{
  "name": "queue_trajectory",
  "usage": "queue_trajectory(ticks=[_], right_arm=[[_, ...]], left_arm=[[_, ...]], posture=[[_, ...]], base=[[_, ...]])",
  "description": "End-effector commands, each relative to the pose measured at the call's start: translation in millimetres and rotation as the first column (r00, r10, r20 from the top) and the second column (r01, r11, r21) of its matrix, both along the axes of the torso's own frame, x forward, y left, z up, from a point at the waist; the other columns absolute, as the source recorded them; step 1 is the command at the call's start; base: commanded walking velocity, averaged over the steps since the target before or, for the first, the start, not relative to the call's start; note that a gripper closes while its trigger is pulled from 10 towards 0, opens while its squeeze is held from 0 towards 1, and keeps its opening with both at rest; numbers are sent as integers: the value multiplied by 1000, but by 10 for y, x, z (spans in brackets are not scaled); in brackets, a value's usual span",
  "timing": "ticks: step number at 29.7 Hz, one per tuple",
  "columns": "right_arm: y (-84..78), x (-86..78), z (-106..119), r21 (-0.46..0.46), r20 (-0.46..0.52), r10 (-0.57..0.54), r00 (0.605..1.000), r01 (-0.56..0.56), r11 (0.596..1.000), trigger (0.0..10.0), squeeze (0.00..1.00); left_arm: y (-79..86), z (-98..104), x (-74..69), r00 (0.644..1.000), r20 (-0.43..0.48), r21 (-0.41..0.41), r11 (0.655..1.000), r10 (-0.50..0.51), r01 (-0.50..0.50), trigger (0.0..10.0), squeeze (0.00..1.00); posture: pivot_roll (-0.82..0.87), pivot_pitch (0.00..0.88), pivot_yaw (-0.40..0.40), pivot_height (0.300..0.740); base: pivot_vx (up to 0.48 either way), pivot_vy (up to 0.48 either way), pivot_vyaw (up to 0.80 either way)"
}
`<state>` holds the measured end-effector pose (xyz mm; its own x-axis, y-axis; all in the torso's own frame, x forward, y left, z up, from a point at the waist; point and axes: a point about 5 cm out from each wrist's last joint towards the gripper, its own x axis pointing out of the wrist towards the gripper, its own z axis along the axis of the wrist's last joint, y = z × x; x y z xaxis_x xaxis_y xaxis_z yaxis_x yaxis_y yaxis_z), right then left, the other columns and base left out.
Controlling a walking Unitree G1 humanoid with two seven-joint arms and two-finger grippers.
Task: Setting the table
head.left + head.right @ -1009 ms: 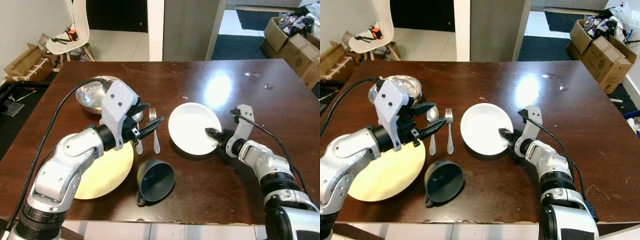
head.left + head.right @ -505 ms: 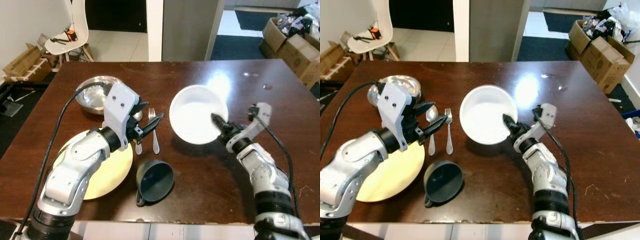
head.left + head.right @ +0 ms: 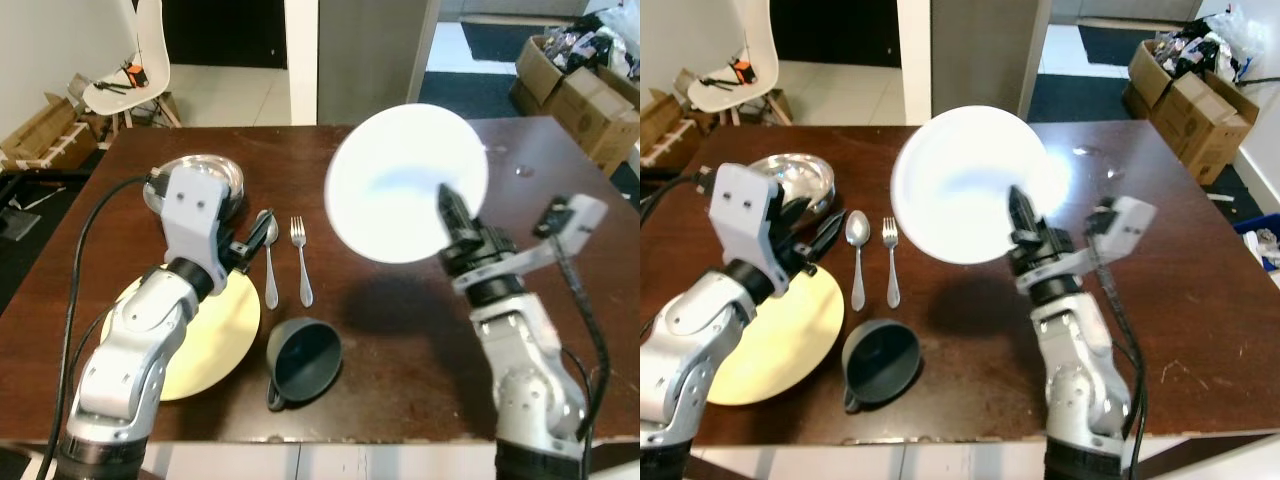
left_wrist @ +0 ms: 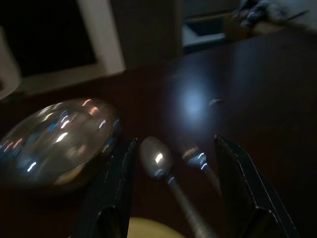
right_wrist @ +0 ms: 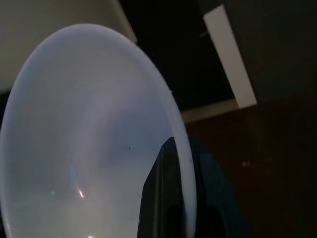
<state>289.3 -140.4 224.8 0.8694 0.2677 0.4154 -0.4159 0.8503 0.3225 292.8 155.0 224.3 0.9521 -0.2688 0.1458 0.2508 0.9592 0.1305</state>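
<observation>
The dark tabletop [image 3: 560, 170] carries a yellow plate [image 3: 215, 340] at 8 o'clock, a steel bowl [image 3: 225, 178] at 10 and a dark cup [image 3: 303, 357] at 6. The white bowl [image 3: 400, 180] is held tilted in the air above the centre, the right gripper [image 3: 447, 215] clamped on its rim. The left gripper [image 4: 173, 191], fingers apart, hovers over the spoon [image 3: 269, 262]; the fork [image 3: 300, 258] lies just beside the spoon.

head: 2 eyes, down on table [image 3: 560, 150] | wrists: close along fingers
</observation>
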Motion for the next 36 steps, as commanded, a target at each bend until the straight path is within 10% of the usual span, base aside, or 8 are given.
queue_trajectory(ticks=[1, 16, 36], right_arm=[[69, -68, -5, -43, -7, -19, 1000, 19, 999, 10000, 0], [-120, -108, -80, -282, -105, -15, 994, -15, 959, 10000, 0], [-71, -50, -159, -175, -121, -174, 977, 152, 973, 10000, 0]], left_arm=[[107, -39, -63, 998, -13, -5, 998, 68, -68, 10000, 0], [337, -169, 9, 982, 11, -25, 982, 186, -186, 10000, 0], [280, 19, 146, 986, 89, -34, 990, 140, -138, 10000, 0]], posture=[[-2, 50, 92, 740], [-74, 0, 23, 740], [-60, 0, 66, 740]], base=[[0, 0, 0], [0, 0, 0], [0, 0, 0]])
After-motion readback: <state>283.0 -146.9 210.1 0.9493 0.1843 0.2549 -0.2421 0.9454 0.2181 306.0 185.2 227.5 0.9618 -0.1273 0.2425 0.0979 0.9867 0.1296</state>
